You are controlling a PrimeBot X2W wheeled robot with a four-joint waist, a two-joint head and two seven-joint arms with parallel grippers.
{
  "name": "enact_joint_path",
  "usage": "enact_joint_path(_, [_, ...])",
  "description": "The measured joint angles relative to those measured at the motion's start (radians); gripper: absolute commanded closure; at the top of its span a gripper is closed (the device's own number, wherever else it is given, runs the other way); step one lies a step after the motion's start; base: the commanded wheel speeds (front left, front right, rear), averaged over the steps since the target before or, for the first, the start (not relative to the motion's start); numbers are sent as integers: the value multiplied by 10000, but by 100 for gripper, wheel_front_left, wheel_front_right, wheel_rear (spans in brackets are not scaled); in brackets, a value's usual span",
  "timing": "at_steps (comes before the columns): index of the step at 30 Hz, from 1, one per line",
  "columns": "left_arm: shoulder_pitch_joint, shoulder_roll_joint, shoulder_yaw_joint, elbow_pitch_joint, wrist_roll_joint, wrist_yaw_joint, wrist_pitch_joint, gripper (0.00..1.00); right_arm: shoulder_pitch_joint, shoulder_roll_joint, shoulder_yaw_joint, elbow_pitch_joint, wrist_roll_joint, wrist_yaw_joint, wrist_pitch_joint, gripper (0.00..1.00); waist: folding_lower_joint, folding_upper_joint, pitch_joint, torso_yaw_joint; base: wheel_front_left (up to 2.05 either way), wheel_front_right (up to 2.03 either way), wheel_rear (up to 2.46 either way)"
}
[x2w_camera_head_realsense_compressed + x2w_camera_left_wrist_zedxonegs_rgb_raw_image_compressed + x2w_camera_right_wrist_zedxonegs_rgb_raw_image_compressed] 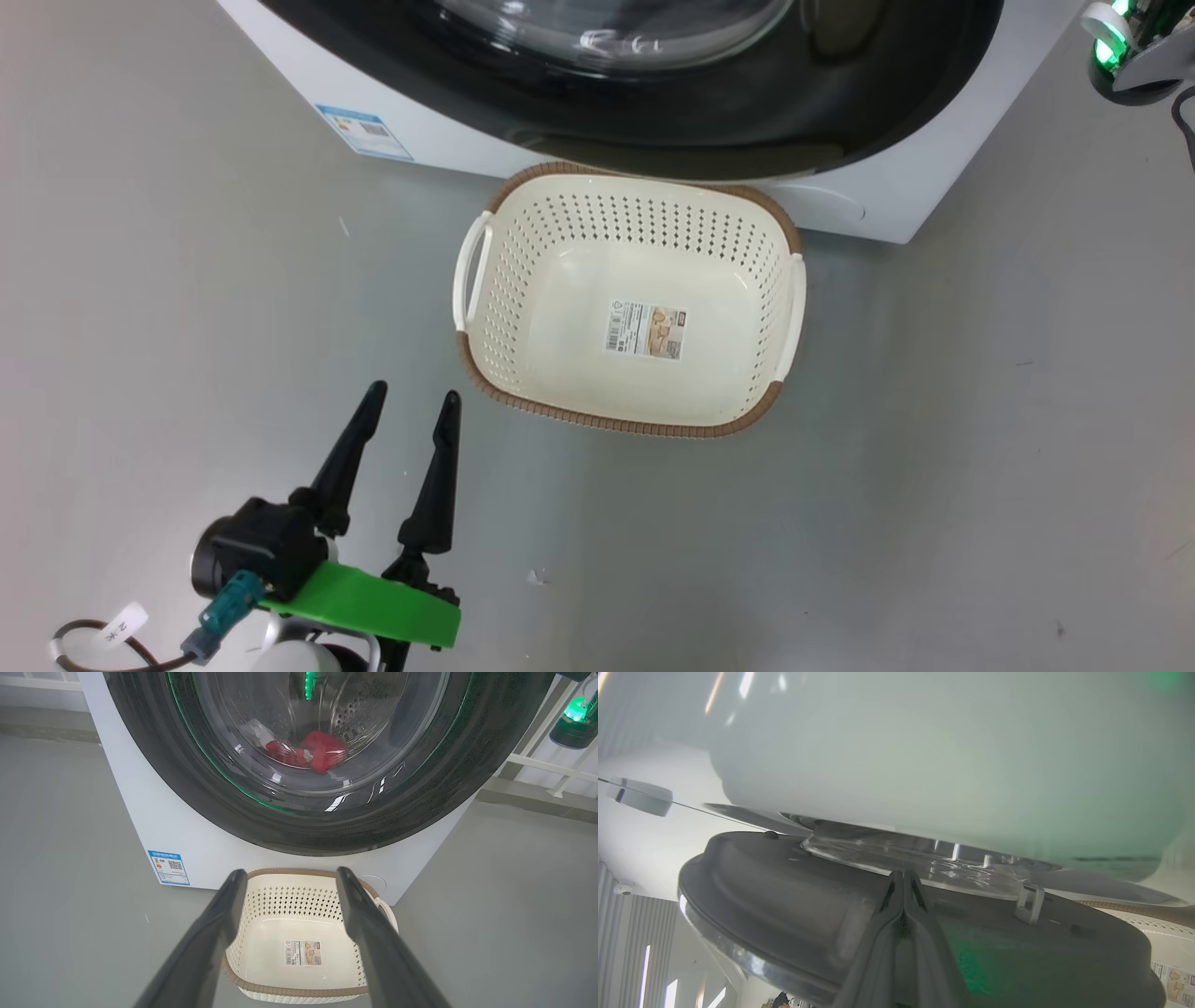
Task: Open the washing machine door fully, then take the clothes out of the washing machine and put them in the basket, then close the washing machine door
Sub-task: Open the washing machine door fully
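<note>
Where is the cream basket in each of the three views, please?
Head view: the basket, in the centre of the picture.
Left wrist view: the basket, bottom centre, between the two fingers of the left gripper.
Right wrist view: the basket, far right edge, a strip of brown rim.
Shared landmark: the washing machine door, next to the basket in every view.

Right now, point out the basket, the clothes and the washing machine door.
basket (569, 364): head view, bare floor inside it.
clothes (327, 749): left wrist view, red garment behind the glass.
washing machine door (303, 828): left wrist view, lower part of its black ring.
</note>
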Motion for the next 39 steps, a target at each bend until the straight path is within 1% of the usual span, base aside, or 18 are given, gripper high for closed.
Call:
enact_joint_path(7, [24,-4,-2,33,13,12,0,0,772,82,13,-575,2,-4,326,100,-1,0,-382,-85,0,0,0])
enact_joint_path(13, [102,-4,-12,42,92,82,0,0,1635,401,255,-1162,-8,-2,686,100,0,0,-737,-237,0,0,0])
enact_joint_path(19, [490,0,-48,81,282,82,0,0,2634,765,652,-1703,-324,-2,1035,100,0,0,-1199,-345,0,0,0])
enact_joint_path(25, [877,6,-31,107,426,82,0,0,3459,1139,928,-2092,-366,-2,1323,100,0,0,-1689,-370,0,0,0])
enact_joint_path(30, [1099,8,-36,105,424,86,0,0,4004,1302,1072,-2433,-531,-2,1417,100,0,0,-2008,-233,0,0,0])
enact_joint_path(39, [1518,15,-59,100,422,184,0,0,4881,1810,1459,-3022,-679,-2,1597,100,0,0,-2419,297,0,0,0])
